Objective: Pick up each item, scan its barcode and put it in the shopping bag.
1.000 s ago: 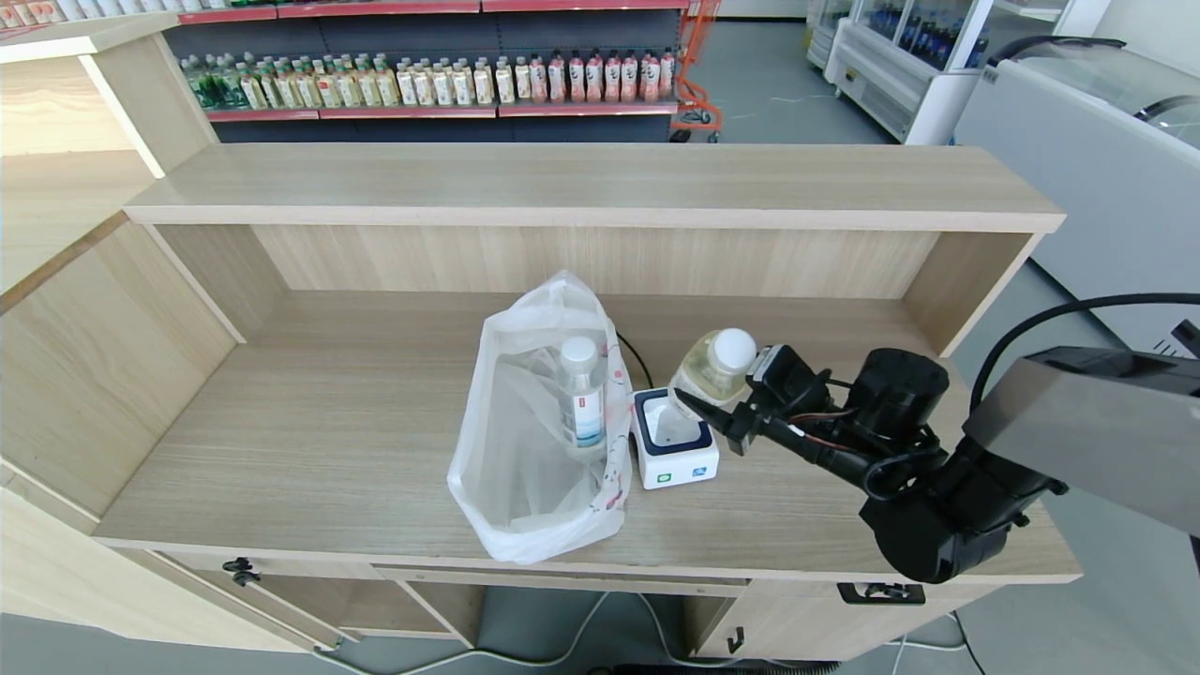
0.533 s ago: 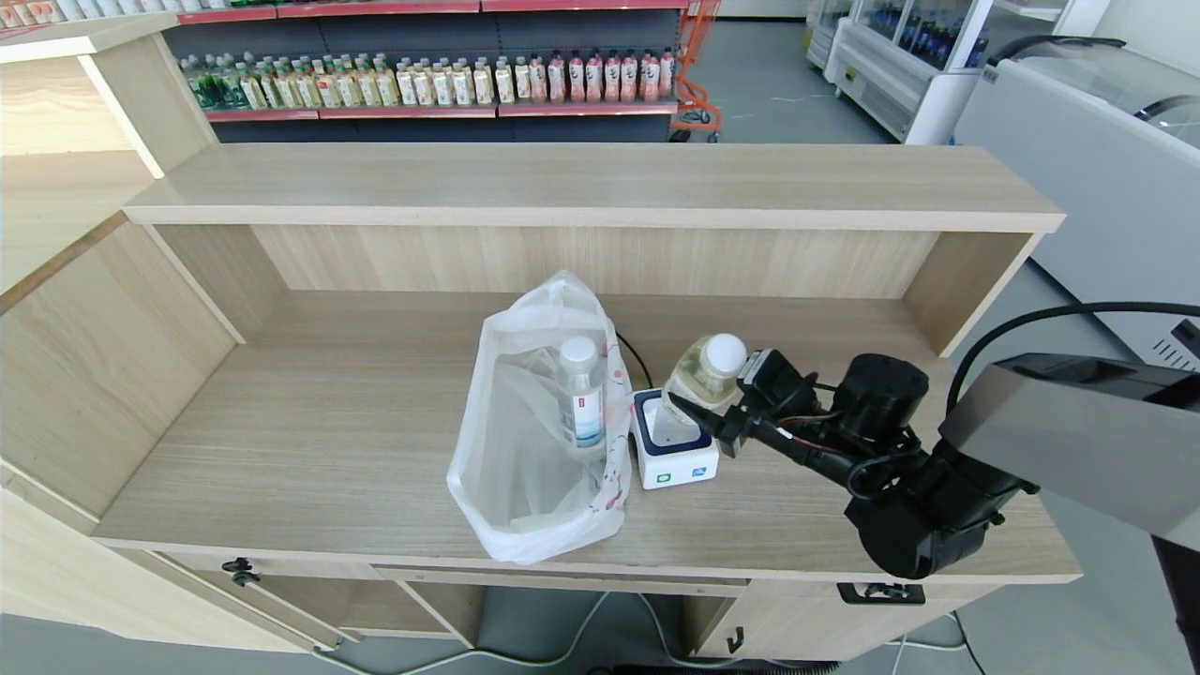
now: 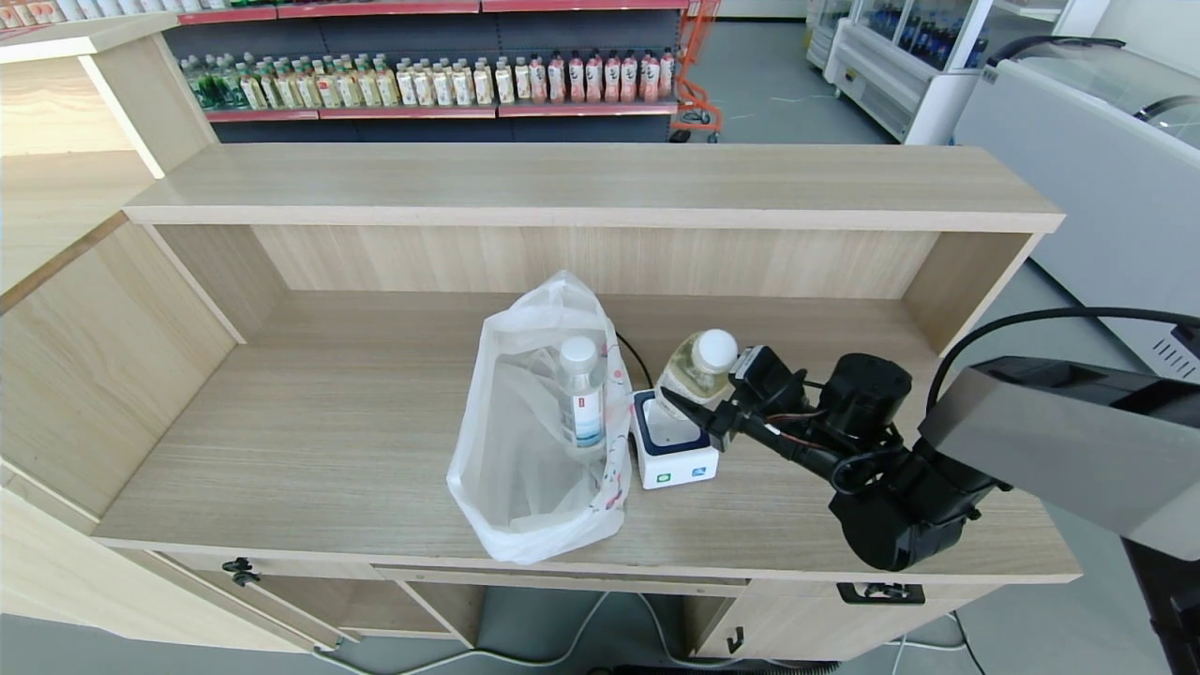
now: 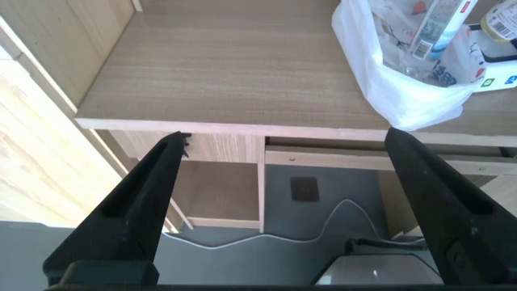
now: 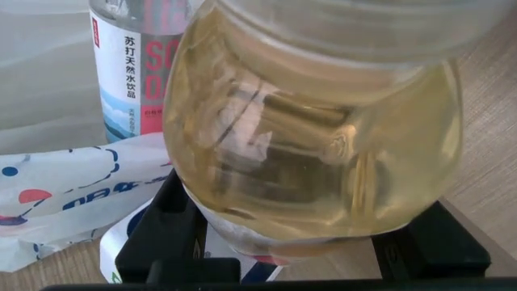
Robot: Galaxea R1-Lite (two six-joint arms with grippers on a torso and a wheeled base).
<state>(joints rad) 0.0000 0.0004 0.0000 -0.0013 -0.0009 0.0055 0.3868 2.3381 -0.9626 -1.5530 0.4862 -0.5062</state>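
**Head view.** We find the right gripper [image 3: 698, 398] closed on the bottle [image 3: 696, 370]. It grips the lower body, and the white cap tilts up and toward the arm. The bottle hangs just above the scanner [image 3: 675, 452], which sits on the counter [image 3: 328, 422] touching the right side of the bag [image 3: 525, 469]. The bag stands open-mouthed with a bagged bottle [image 3: 581, 394] upright inside it.

We judge the bottle to be nearly full of pale liquid. That makes it moderately heavy for its size and liable to slosh when swung. Its plastic wall looks smooth and thin, so we expect it to be slippery and to give a little under a squeeze. In our judgement the present hold on the body suits it better than a hold on the narrow cap. The bag is thin film, soft and easily collapsed. The bottle should go in through the open mouth, without dragging on the rim or knocking the bagged bottle.

**Left wrist view.** The left gripper [image 4: 284, 137] is wide open and holds nothing. It sits off the counter, in front of its front edge and well apart from the bag.

**Right wrist view.** The bottle's round body lies close to the camera, with the scanner's white casing directly beyond it. The bagged bottle's label and the bag's printed film lie just beside the scanner. We cannot tell from here whether the barcode faces the scanner.
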